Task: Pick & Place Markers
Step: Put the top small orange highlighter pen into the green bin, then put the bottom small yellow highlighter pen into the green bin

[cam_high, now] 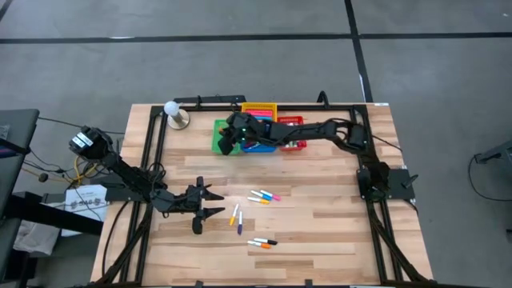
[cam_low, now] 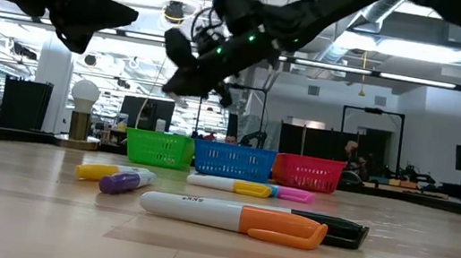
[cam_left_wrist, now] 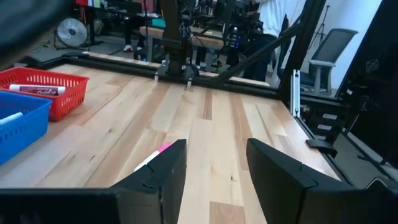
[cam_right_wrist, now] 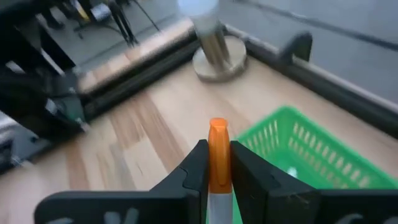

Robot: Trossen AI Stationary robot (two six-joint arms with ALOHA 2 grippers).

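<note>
**Right gripper carries an orange-capped marker over the baskets**

Right gripper (cam_right_wrist: 217,171) has its fingers clamped tight on an orange-capped marker (cam_right_wrist: 217,152), and we see it hanging above the green basket (cam_right_wrist: 298,149) at the far side of the table. We judge this the carry-and-drop step: next it needs lining up over the chosen basket, then a clean release.

Loose markers (cam_high: 262,196) lie mid-table, a further pair (cam_high: 237,218) nearer the left gripper (cam_high: 210,202), which waits raised with fingers spread wide and nothing between them.

On to the containers: the red basket (cam_left_wrist: 59,84) holds a white-barrelled marker, the blue basket (cam_left_wrist: 25,124) shows one too. Green basket's contents we cannot make out. A yellow basket (cam_high: 259,107) sits behind.
</note>
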